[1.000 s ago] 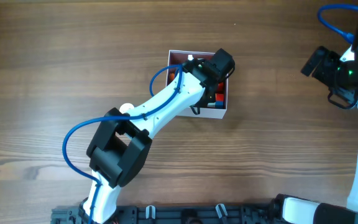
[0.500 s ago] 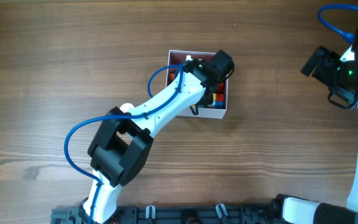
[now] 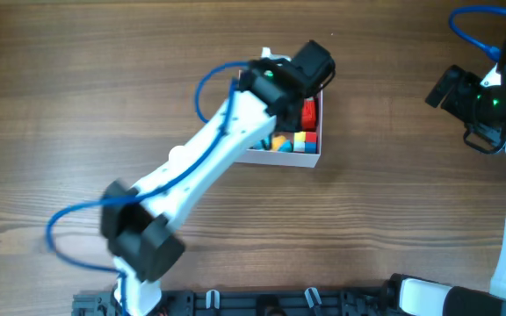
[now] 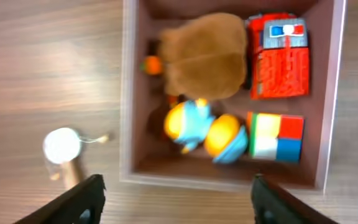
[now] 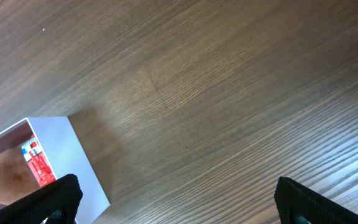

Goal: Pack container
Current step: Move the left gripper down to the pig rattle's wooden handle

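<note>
Looking down from overhead, the container (image 3: 290, 161) sits near the middle of the wooden table (image 3: 77, 88). It is a square, shallow box with thin white walls. The left arm (image 3: 209, 154) reaches diagonally over it and hides most of its inside, leaving a red toy truck (image 3: 309, 114) and a multicoloured cube (image 3: 303, 139) showing along its right side. The right arm (image 3: 486, 101) is well apart, at the table's right edge.

From the left wrist, the left gripper (image 4: 176, 205) hangs above the box's near wall, its fingers (image 4: 82, 200) spread wide with nothing between them. The inside is dusty pink. A brown plush (image 4: 207, 56) lies beside the truck. Two yellow-and-blue round toys (image 4: 188, 124) and the cube fill the near side. A small white round thing (image 4: 61, 146) lies on the table just outside one wall.

From the right wrist, the right gripper (image 5: 178, 199) is also spread and empty over the tabletop. One white corner of the box shows at lower left.
</note>
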`<state>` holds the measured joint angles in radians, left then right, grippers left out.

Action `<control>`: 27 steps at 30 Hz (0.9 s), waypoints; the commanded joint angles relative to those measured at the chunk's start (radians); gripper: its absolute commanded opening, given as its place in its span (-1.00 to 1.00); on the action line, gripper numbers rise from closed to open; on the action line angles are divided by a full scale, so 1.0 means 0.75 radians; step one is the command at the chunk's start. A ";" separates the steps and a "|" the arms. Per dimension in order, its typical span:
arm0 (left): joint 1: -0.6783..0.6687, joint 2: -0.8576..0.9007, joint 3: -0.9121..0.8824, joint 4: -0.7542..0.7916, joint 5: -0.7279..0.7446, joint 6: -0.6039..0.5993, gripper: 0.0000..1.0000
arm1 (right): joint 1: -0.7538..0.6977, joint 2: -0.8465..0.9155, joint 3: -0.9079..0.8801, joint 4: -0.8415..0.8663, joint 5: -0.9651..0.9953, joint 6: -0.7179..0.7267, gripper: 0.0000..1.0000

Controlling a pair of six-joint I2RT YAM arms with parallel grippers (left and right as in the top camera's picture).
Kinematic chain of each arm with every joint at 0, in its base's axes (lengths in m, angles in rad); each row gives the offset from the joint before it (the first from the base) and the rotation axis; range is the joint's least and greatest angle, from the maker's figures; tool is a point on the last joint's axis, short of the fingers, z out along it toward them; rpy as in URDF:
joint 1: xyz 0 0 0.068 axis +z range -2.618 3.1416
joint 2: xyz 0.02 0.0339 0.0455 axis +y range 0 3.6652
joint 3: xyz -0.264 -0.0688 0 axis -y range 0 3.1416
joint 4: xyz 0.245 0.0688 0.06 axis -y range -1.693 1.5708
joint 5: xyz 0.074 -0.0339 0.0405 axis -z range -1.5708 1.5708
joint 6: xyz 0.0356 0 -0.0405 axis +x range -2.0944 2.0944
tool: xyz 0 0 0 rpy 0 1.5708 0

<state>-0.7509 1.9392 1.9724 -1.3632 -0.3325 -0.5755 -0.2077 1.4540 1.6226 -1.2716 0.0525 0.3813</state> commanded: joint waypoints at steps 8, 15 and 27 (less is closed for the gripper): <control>0.268 -0.127 -0.072 -0.361 0.038 -0.067 0.40 | -0.004 0.007 -0.013 -0.001 -0.002 0.016 1.00; 0.395 -0.128 -0.337 -0.230 0.110 -0.006 0.33 | -0.004 0.007 -0.013 -0.001 -0.002 0.016 0.99; 0.686 -0.467 -0.406 -0.398 0.174 0.165 0.31 | -0.004 0.007 -0.013 -0.001 -0.002 0.016 0.99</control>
<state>-0.2928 1.7775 1.6676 -1.6234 -0.2192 -0.4915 -0.2077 1.4540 1.6226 -1.2716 0.0528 0.3809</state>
